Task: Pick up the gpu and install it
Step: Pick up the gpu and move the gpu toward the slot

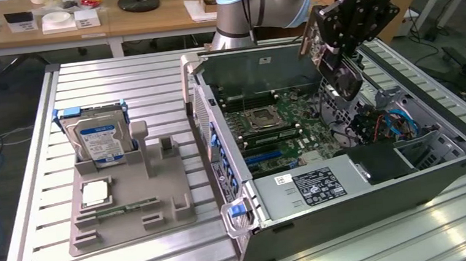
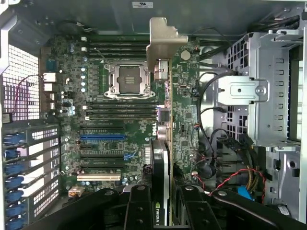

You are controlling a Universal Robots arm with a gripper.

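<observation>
Your gripper (image 2: 161, 207) pinches the gpu (image 2: 162, 163) edge-on above the motherboard (image 2: 120, 110), mid-case in the open computer case (image 1: 369, 195); square its connector to a slot, bracket toward the rear wall

In the wrist view the gpu (image 2: 162, 163) is presenting edge-on, so neither face is showing, and it is masking a strip of the motherboard (image 2: 120, 110) directly behind it. The gripper (image 2: 165, 211) is being cut off by that picture's edge, and in the exterior view the arm (image 1: 245, 9) is running out past the top edge. Print on the hard drive (image 1: 98, 140) and on the black-and-white sticker (image 1: 315, 186) inside the computer case (image 1: 346, 221) is coming through too small to read.
</observation>
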